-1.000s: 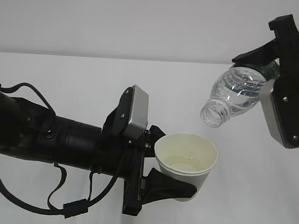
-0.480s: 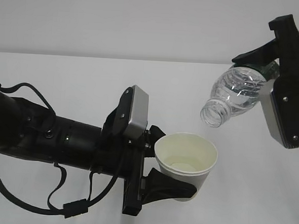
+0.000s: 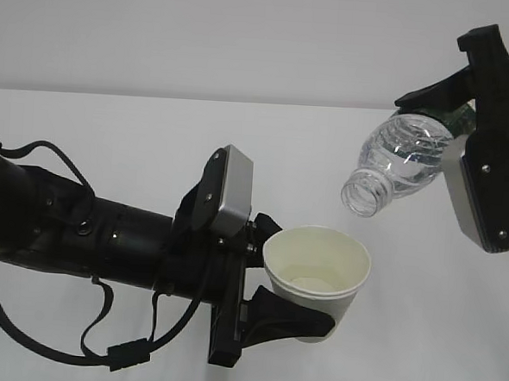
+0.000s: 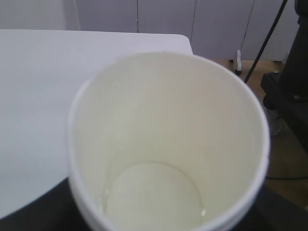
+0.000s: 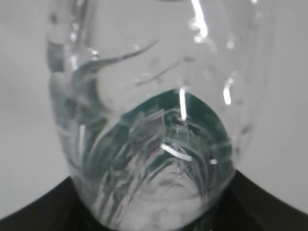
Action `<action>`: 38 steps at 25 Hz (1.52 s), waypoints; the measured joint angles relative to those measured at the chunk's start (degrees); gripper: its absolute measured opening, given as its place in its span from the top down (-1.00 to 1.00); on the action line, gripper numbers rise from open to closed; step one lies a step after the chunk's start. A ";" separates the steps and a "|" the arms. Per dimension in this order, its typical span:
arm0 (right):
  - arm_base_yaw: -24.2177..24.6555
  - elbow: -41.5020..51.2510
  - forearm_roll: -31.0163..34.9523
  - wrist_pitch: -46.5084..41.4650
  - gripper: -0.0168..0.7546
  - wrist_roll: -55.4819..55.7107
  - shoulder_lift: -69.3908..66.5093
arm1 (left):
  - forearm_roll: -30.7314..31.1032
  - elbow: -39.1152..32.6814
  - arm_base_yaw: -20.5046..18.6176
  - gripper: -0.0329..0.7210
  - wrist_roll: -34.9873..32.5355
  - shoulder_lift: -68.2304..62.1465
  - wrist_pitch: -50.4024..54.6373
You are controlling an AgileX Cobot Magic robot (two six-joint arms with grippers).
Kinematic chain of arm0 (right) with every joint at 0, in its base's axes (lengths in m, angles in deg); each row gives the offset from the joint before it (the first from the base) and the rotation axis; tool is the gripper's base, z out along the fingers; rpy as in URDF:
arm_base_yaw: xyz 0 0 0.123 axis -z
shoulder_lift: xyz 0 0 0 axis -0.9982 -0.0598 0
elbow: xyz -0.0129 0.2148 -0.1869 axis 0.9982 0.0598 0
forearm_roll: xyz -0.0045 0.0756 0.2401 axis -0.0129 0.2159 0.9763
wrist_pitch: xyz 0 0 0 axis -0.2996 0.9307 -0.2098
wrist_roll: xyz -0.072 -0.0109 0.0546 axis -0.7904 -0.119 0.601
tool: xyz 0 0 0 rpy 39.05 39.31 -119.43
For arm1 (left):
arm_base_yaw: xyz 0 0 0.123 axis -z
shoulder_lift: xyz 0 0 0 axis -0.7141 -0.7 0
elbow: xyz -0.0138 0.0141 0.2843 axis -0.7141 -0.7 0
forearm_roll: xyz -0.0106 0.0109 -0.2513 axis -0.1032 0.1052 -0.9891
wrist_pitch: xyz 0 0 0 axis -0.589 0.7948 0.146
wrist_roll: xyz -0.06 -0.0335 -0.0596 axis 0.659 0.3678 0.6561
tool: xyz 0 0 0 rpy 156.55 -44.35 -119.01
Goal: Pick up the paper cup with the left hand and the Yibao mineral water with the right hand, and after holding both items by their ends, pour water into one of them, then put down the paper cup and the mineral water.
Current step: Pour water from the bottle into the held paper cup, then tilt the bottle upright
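My left gripper point(image 3: 294, 318) is shut on the white paper cup point(image 3: 316, 279) and holds it upright above the table. The cup fills the left wrist view point(image 4: 168, 144); a thin layer of water lies on its bottom. My right gripper point(image 3: 454, 112) is shut on the lower body of the Yibao mineral water bottle point(image 3: 399, 160). The bottle is tilted with its open neck point(image 3: 362, 195) pointing down-left, just above and right of the cup's rim. The right wrist view shows the clear bottle point(image 5: 149, 110) and its green label from behind.
The white table point(image 3: 111, 138) lies under both arms, with a grey wall behind. In the left wrist view the table's far edge point(image 4: 183, 41) shows, with floor, a black stand point(image 4: 288, 82) and cables beyond it.
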 joint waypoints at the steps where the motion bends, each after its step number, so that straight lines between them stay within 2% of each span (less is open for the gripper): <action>1: 0.00 0.00 0.00 0.00 -0.19 0.00 0.00 | 0.00 0.00 0.00 -0.35 0.00 0.00 0.00; 10: 0.00 0.00 0.00 0.00 -0.09 0.00 0.00 | 0.00 0.00 0.00 -0.35 0.00 0.00 0.00; 19: -0.25 0.00 0.00 0.00 -0.09 0.00 0.00 | 0.00 0.00 0.00 -0.35 0.00 0.00 0.00; 25: -2.83 0.00 0.00 -0.11 -0.10 0.80 0.00 | 0.00 0.00 0.00 -0.35 0.00 0.00 0.00; 38: -2.83 -0.09 0.00 -1.56 -0.10 1.02 0.00 | 0.85 0.00 0.00 -0.35 0.26 0.00 0.00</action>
